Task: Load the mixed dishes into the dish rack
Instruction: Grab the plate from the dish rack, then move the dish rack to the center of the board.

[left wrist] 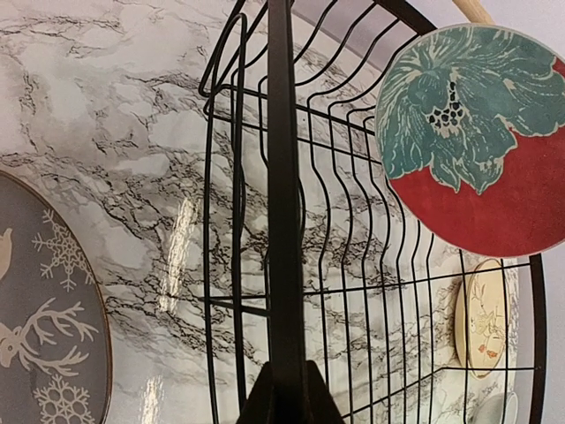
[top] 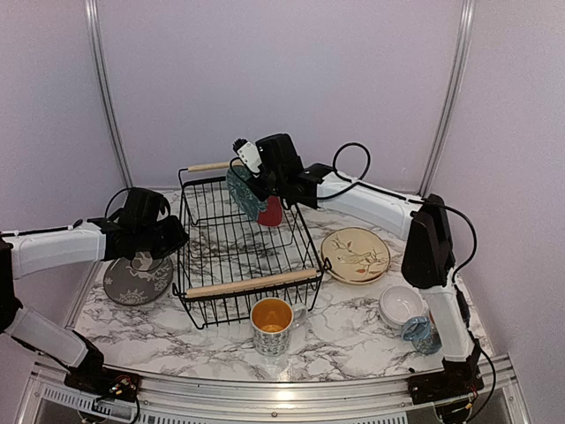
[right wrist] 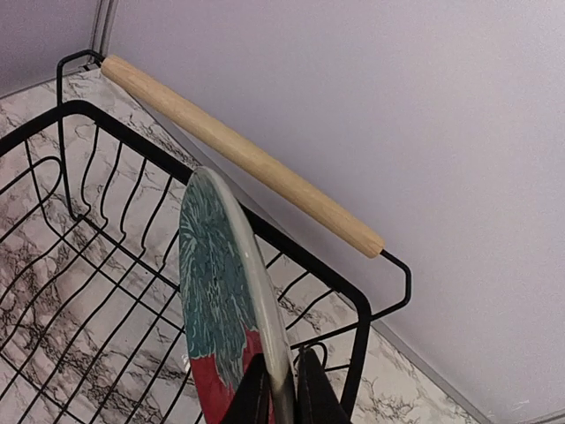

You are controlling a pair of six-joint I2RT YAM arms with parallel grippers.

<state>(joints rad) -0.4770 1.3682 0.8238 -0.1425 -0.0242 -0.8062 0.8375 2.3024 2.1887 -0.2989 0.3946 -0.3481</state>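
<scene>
Over dish rack's [top: 250, 283] far end, your R pincer [right wrist: 282, 390] pinches red plate [right wrist: 212, 291] upright; at rack's left rim, L pincer [left wrist: 287, 390] sits clamped on the wire.

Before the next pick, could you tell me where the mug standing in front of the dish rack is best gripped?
Probably its rim, from straight above: the mug stands upright, mouth open, so one finger can go inside and one outside. Pinch the wall on its left, away from the handle, which sticks out to the right.
</scene>
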